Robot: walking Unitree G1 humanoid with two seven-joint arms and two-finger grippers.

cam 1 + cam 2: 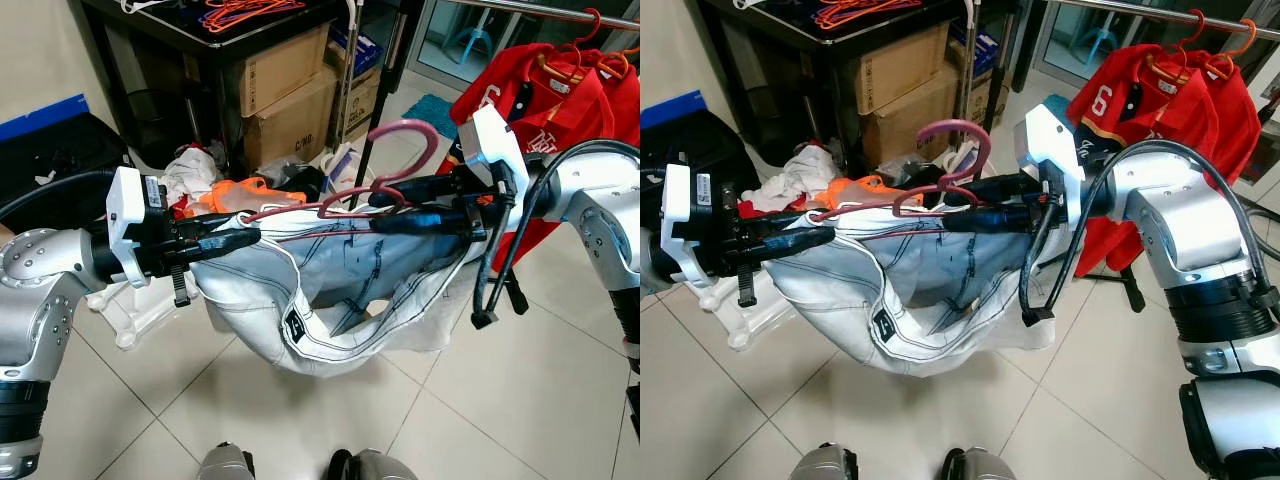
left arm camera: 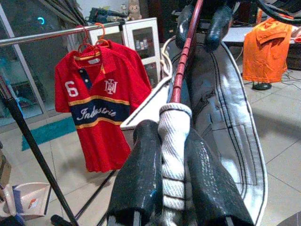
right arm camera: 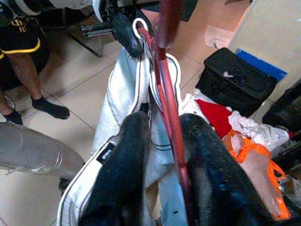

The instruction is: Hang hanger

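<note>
A dark red hanger with a pink hook is held level between my two grippers at chest height. A white garment with black stitching is draped on it and sags below. My left gripper is shut on the hanger's left end, pinching the white fabric wrapped there. My right gripper is open around the hanger bar just below the hook. A metal clothes rail runs at the upper right, carrying red shirts on orange hangers.
The rail's black stand rises behind the garment. Cardboard boxes sit under a black table, with a clothes pile on the floor. A black bag lies left. A person's legs stand nearby.
</note>
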